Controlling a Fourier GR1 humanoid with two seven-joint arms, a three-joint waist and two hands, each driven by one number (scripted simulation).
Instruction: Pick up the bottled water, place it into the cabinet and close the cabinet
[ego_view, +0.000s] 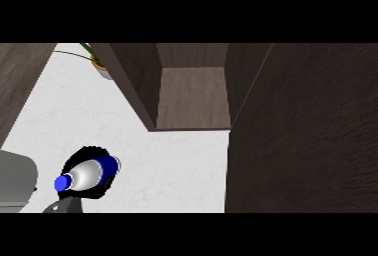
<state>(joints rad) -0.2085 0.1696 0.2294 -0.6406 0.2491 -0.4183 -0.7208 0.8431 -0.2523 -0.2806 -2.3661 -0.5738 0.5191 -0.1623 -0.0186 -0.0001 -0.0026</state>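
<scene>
The bottled water (87, 174) has a pale silver body, a blue cap facing the lower left and a blue band near its far end. My left hand (97, 156) is curled round it from behind, black fingers showing round its edges, low at the left over the white counter (170, 165). The cabinet (193, 95) stands open at the upper middle, its brown shelf bare. The bottle is to the lower left of the cabinet's opening and apart from it. My right hand does not show.
A large dark cabinet door (303, 130) fills the right side. Another dark panel (22, 75) slants across the upper left corner. A potted plant (100, 67) stands behind the cabinet's left wall. A grey boxy shape (15, 182) sits at the left edge.
</scene>
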